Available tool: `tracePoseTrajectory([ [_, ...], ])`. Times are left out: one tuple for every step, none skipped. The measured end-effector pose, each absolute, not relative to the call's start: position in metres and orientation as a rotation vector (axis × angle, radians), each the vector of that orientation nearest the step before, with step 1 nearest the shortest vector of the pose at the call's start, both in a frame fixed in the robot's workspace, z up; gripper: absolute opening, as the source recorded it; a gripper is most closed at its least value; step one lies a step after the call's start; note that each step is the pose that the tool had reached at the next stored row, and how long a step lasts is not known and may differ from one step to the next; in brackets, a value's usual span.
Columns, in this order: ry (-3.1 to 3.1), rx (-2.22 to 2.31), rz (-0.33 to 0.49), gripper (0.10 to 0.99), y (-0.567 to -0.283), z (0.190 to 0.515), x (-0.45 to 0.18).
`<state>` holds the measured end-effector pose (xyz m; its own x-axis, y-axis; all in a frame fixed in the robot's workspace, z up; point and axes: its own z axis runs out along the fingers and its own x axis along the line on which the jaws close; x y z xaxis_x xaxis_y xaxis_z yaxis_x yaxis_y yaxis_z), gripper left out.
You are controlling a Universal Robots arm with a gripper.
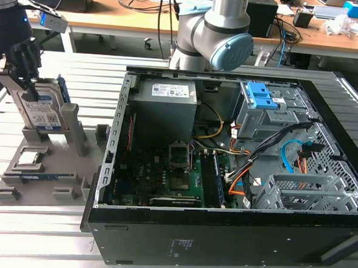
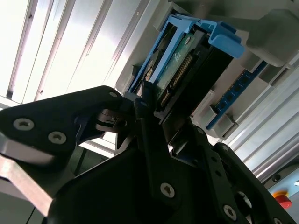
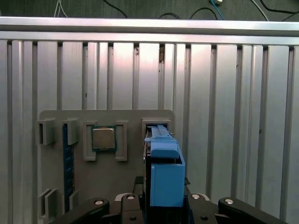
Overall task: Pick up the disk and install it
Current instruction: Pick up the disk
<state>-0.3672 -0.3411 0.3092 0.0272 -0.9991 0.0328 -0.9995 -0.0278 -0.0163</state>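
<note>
The disk (image 1: 42,110) stands on edge in a slot of the grey parts holder (image 1: 49,162) at the exterior view's left, its white-and-blue label facing out. My gripper (image 1: 24,79) comes down on its upper edge. In the second wrist view the black fingers (image 2: 145,121) press against both sides of the disk (image 2: 180,60), beside its connector end, so my gripper (image 2: 170,126) is shut on it. In the first wrist view the disk's blue rail (image 3: 163,172) rises between the gripper's (image 3: 161,203) linkages, above the holder (image 3: 112,182).
A square silver processor chip (image 3: 103,138) and a blue memory stick (image 3: 68,163) lie in other holder slots. The open computer case (image 1: 226,161) fills the exterior view's right, with a blue-latched bay (image 1: 260,102), a metal cage (image 1: 303,190) and loose cables. The arm's base (image 1: 212,33) stands behind it.
</note>
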Motion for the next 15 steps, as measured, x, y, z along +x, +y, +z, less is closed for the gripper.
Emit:
tracePoseTrajectory([
  [-2.183, 2.243, 0.055, 0.361, -0.341, 0.31, -0.367],
  [-2.182, 2.243, 0.055, 0.361, -0.341, 0.312, -0.367],
  [-2.183, 2.243, 0.055, 0.361, -0.341, 0.314, -0.367],
  [-2.183, 2.243, 0.055, 0.361, -0.341, 0.315, -0.367],
  [-2.183, 2.243, 0.055, 0.361, -0.341, 0.316, -0.367],
  [-2.183, 2.243, 0.055, 0.361, -0.341, 0.318, -0.367],
  [-2.183, 2.243, 0.055, 0.361, -0.341, 0.32, -0.367],
  [-2.182, 2.243, 0.055, 0.361, -0.341, 0.321, -0.367],
  [-2.183, 2.243, 0.055, 0.361, -0.341, 0.324, -0.367],
  [-2.183, 2.243, 0.055, 0.361, -0.341, 0.326, -0.367],
  [-2.182, 2.243, 0.055, 0.361, -0.341, 0.329, -0.367],
  [-2.183, 2.243, 0.055, 0.361, -0.341, 0.331, -0.367],
  [-2.183, 2.243, 0.055, 0.361, -0.341, 0.333, -0.367],
  [-2.182, 2.243, 0.055, 0.361, -0.341, 0.335, -0.367],
  [-2.183, 2.243, 0.055, 0.361, -0.341, 0.339, -0.367],
])
